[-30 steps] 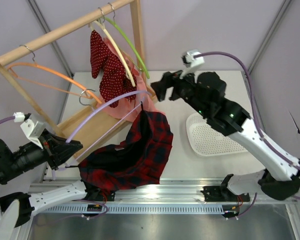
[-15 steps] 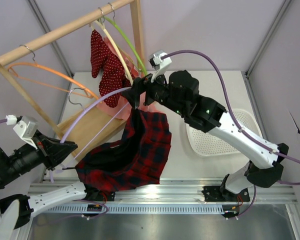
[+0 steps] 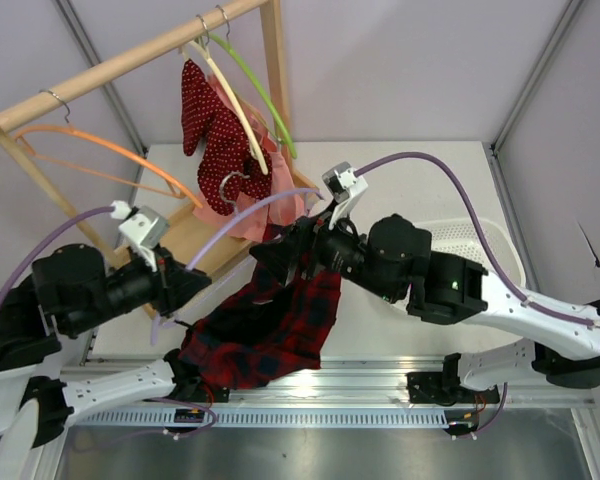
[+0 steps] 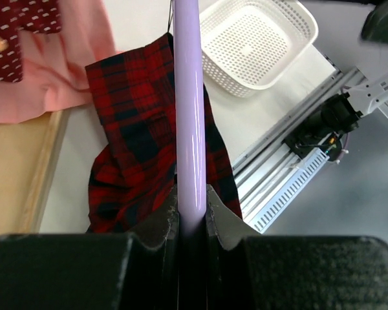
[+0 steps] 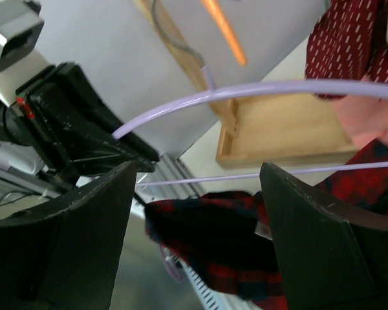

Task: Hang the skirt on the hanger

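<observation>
the left claw (image 4: 192,213) was clenched on one arm of the hanger (image 4: 187,97), the lavender bar running straight out between its fingers. that grip likely served to hold the hanger out steady as a frame to be dressed. just beyond and below that claw, the skirt (image 4: 139,148) hung off the bar on both sides, its lower folds sagging toward the bench (image 4: 246,123). facing it from farther out, the right claw (image 5: 195,213) stood released, jaws wide and grasping nothing. the hanger's arm and thin lower bar crossed ahead of its fingers, with the plaid beneath them, a stance that seemed ready to take cloth and draw it along. beyond both claws, a pink garment (image 4: 58,71) and a white basket (image 4: 255,39) were clear of the work. from above, the right arm covered the spot where skirt met hanger, so i could not tell whether the waistband was threaded over the arm or merely draped. the hanger's far end ran out of the left wrist view.
</observation>
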`<act>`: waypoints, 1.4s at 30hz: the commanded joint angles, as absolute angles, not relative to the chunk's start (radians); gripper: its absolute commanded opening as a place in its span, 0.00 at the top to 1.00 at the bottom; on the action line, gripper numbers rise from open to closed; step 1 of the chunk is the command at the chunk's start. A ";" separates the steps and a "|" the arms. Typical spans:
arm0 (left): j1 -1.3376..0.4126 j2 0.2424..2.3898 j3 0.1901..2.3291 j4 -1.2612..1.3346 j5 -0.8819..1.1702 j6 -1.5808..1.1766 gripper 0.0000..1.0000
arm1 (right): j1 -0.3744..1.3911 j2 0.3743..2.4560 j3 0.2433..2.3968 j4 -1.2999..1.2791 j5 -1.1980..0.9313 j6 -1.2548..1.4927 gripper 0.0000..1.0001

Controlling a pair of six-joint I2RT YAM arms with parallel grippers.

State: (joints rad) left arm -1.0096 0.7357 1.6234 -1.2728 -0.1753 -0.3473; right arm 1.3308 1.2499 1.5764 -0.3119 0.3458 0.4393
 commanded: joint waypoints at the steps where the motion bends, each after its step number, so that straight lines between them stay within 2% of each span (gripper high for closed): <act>1: -1.012 0.773 1.615 -1.049 -0.091 -0.307 1.00 | 1.364 1.226 1.539 -0.233 0.439 0.563 0.17; 8: -1.012 0.841 1.603 -0.951 -0.124 -0.272 1.00 | 1.451 1.200 1.422 -0.094 0.677 0.692 0.17; 14: -1.012 0.838 1.571 -0.896 -0.146 -0.268 1.00 | 1.450 1.187 1.353 0.100 0.797 0.663 0.21; 18: -1.012 0.851 1.611 -0.907 -0.135 -0.247 1.00 | 1.448 1.221 1.379 0.140 0.851 0.621 0.22; 24: -1.015 0.896 1.674 -0.933 -0.126 -0.215 1.00 | 1.420 1.296 1.465 0.135 0.819 0.611 0.23; 28: -1.015 0.907 1.681 -0.913 -0.120 -0.204 1.00 | 1.398 1.354 1.560 0.019 0.827 0.649 0.23; 31: -1.014 0.919 1.684 -0.897 -0.121 -0.199 1.00 | 1.384 1.368 1.560 0.043 0.801 0.664 0.36; 32: -1.015 0.923 1.683 -0.890 -0.123 -0.201 1.00 | 1.376 1.374 1.562 0.049 0.786 0.666 0.47; 37: -1.017 0.922 1.654 -0.833 -0.123 -0.204 1.00 | 1.353 1.411 1.626 -0.067 0.739 0.699 0.61; 40: -1.017 0.928 1.646 -0.804 -0.098 -0.199 1.00 | 1.338 1.402 1.617 -0.095 0.724 0.716 0.86; 41: -1.016 0.930 1.644 -0.802 -0.088 -0.196 0.99 | 1.333 1.396 1.615 -0.104 0.721 0.715 0.98; 42: -1.017 0.930 1.643 -0.802 -0.071 -0.190 0.95 | 1.321 1.384 1.615 -0.115 0.719 0.716 1.00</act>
State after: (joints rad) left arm -1.0096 0.9360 1.6287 -0.9752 -0.1390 -0.2264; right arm 1.3468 1.4025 1.5963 -0.0082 0.7277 0.7803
